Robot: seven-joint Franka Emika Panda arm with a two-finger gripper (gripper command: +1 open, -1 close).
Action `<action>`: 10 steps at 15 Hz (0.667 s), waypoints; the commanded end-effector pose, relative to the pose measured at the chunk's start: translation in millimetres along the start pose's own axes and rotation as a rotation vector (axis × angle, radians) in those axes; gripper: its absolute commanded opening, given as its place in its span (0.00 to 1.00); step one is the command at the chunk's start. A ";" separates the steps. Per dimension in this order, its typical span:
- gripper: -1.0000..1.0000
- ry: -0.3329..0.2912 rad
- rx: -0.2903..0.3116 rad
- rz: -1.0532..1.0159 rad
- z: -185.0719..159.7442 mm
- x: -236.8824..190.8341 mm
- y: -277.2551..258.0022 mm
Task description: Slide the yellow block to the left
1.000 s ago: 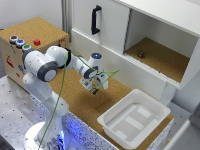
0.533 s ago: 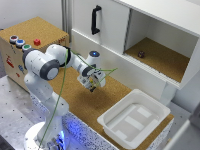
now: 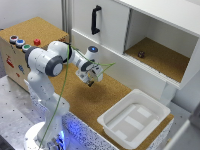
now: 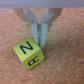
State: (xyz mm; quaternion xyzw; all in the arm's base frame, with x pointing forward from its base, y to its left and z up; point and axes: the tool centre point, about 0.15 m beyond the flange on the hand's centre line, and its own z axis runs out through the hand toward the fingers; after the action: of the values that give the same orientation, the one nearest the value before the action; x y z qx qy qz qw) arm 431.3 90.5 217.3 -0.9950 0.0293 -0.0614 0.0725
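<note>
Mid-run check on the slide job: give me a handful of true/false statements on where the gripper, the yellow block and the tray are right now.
1. The yellow block lies on the cork surface. True.
2. The gripper has lifted the block clear of the surface. False: in the wrist view the block rests on the cork, with one fingertip right beside it.
3. The block's faces show black letters. True.
4. The white tray holds the yellow block. False: the tray looks empty.
5. A small dark lump sits in the open cabinet compartment. True.
</note>
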 end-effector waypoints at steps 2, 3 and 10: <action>0.00 -0.012 -0.063 -0.031 -16.1 -14.6 -1.8; 0.00 -0.006 -0.065 -0.019 -19.8 -19.1 6.1; 0.00 -0.018 0.001 -0.106 -39.2 -50.9 19.0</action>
State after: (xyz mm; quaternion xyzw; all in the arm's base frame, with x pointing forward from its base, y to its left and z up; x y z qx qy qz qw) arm 409.5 82.8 231.7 -0.9975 0.0098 -0.0397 0.0570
